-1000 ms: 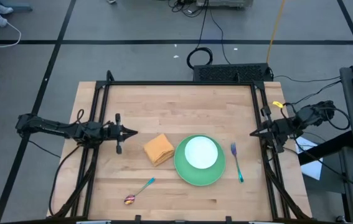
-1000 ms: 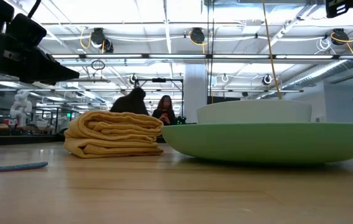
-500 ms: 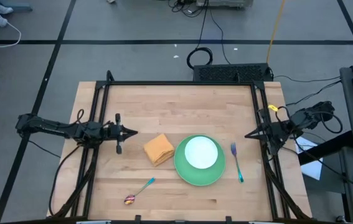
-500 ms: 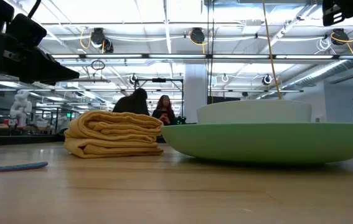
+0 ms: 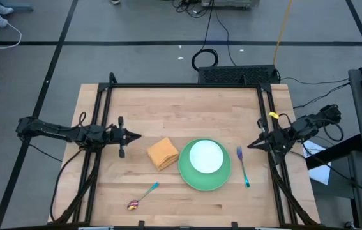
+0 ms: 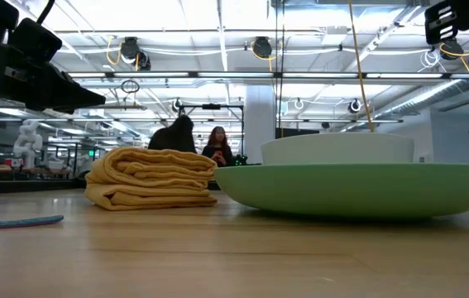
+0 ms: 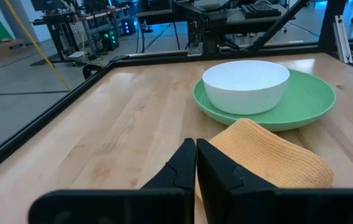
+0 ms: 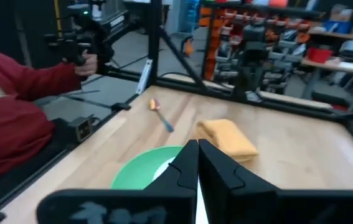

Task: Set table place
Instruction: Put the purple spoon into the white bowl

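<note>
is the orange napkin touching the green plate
Cannot tell. In the high view the napkin sits right against the plate rim with no clear gap; the left wrist view has the napkin overlapping the plate.

In the high view the bowl [image 5: 205,156] sits on the plate [image 5: 189,177] at lower centre, napkin [image 5: 163,153] left, fork [image 5: 242,166] right, spoon [image 5: 142,196] lower left.
</note>
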{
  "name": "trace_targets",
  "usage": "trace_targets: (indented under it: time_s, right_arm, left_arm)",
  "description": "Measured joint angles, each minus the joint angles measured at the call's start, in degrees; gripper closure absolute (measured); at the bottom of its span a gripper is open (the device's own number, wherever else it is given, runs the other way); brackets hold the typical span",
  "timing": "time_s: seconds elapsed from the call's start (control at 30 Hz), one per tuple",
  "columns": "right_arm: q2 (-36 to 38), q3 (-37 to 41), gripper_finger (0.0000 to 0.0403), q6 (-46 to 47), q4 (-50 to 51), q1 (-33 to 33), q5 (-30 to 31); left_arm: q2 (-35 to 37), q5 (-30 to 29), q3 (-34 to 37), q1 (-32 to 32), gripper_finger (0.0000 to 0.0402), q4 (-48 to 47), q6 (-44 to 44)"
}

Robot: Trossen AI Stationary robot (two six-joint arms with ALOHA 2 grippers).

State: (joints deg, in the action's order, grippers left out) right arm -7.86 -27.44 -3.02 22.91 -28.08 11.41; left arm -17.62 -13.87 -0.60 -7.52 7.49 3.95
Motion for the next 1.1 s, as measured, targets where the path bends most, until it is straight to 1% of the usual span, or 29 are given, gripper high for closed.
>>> trace_targets:
  time_s: [0.1,0.17,0.27,0.4,0.57,0.87,1.1]
  right_arm:
    - [0.00,2.49,0.0403,0.75,-4.02,0.00,-4.17]
    - [-0.02,3.98,0.0403,0.85,-6.36,0.00,-5.26]
    - [-0.02,5.41,0.0403,0.86,-6.96,0.58,-5.43]
    - [-0.52,6.56,0.0403,0.61,-9.58,3.93,-5.46]
    - [-2.28,6.73,0.0403,0.41,-9.86,10.39,-5.48]
    - [-9.14,6.73,0.0403,-1.12,-17.87,24.90,-6.21]
    - [-14.54,6.72,0.0403,1.92,-19.14,34.51,-17.41]
  left_arm:
    - [0.01,0.00,0.00,-0.01,0.0382,0.00,0.00]
    - [0.01,0.00,0.00,-0.01,0.0382,0.00,0.00]
    - [0.00,0.00,0.00,-0.01,0.0382,0.00,0.00]
    - [0.01,0.00,0.00,-0.01,0.0382,0.00,0.00]
    - [0.00,0.00,0.00,0.00,0.0382,0.00,0.01]
    - [0.00,0.01,0.00,-0.01,0.0382,0.00,-0.02]
    - [0.01,0.00,0.00,0.01,0.0382,-0.97,-0.24]
